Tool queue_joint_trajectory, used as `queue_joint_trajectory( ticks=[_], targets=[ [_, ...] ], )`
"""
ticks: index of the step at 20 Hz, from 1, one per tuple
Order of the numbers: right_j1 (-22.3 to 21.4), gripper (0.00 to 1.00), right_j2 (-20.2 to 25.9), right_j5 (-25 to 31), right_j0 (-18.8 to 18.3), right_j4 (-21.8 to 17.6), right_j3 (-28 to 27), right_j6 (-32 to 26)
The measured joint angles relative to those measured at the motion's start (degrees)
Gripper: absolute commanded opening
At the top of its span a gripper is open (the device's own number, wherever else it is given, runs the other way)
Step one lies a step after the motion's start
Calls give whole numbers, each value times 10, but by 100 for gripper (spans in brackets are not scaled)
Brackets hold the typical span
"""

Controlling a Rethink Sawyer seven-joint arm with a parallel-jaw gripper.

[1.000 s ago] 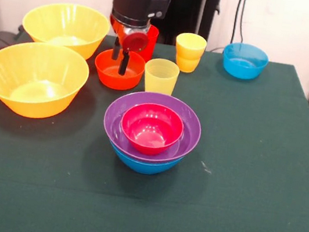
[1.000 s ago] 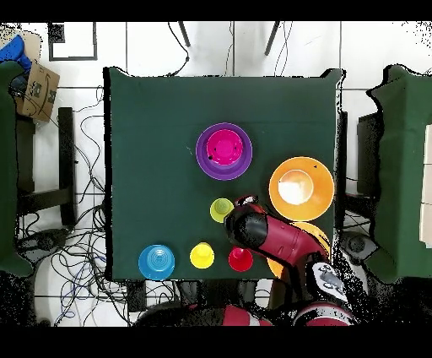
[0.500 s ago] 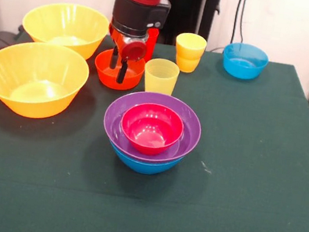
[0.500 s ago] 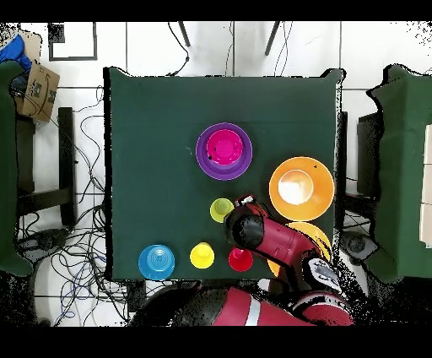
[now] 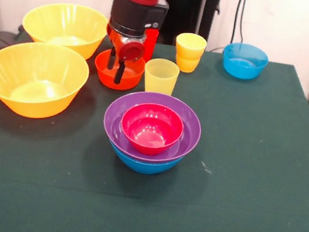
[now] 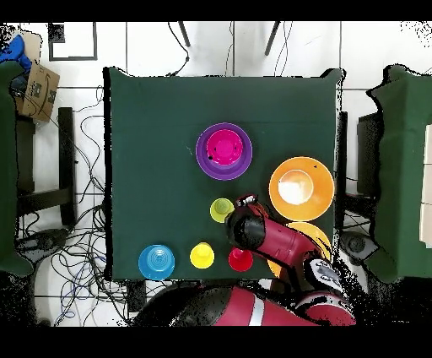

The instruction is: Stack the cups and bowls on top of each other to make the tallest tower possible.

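Green table (image 5: 252,167) bearing bowls (image 5: 34,76), cups (image 5: 161,76).

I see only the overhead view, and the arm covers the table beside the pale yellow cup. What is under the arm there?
Observer: An orange-red bowl. The gripper hangs open, its tips down at that bowl.
Operator: The tower shows me only two bowls. Is there more?
Observer: Yes, a blue bowl sits under the purple bowl.
Operator: I count one orange-yellow cup. Right?
Observer: No, it is two, one nested in the other.
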Motion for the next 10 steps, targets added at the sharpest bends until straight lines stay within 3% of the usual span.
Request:
queue_joint_trajectory(
  ticks=[10],
  targets=[
    [0,100,0,-58,-16,0,27,0]
  ],
)
